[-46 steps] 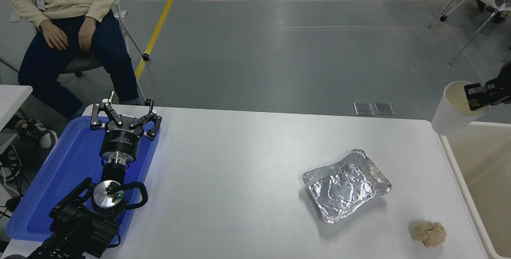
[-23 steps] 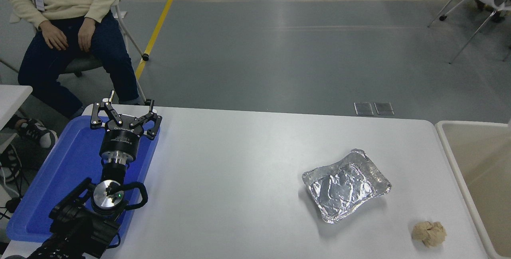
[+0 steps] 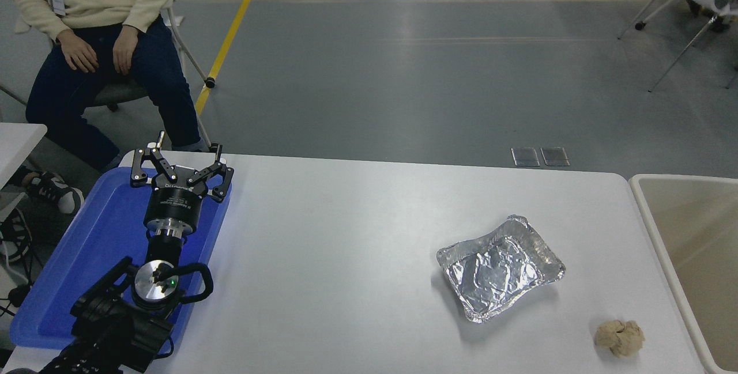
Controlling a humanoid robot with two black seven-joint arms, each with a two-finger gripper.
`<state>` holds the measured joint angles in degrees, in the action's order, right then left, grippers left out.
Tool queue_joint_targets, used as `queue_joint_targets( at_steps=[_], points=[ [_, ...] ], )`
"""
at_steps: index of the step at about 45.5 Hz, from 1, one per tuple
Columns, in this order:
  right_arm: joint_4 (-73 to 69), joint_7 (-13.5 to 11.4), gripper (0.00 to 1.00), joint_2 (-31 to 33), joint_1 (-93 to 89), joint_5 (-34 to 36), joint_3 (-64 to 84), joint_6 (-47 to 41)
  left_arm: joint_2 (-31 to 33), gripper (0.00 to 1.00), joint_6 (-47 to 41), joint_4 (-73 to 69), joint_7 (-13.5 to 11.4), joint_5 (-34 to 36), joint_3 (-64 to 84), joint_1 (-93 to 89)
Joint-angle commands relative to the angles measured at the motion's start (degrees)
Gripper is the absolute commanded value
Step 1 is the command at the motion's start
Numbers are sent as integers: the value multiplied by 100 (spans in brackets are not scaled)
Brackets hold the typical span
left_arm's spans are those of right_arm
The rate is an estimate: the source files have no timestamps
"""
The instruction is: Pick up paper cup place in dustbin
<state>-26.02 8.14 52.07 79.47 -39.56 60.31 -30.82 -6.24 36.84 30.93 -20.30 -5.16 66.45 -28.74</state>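
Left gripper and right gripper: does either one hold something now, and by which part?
The left gripper holds nothing; its jaws stand open above the blue tray. The right gripper is out of view.

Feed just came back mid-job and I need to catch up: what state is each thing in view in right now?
Left pincer: open, empty, parked over the blue tray.
Right pincer: not in view.
Paper cup: not in view.
Dustbin: open-topped at the table's right edge; the visible part of its inside looks empty.
Foil tray: crinkled, empty, flat on the table.
Paper ball: crumpled, lying near the front right corner.
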Motion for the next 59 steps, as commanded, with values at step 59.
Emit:
queue_joint_targets(
  at_steps=[59],
  points=[
    [1969,29,0,-1938,-4018,1196,-2217,1052,9,100,-2,0,-9,-11,0,0]
  ],
)
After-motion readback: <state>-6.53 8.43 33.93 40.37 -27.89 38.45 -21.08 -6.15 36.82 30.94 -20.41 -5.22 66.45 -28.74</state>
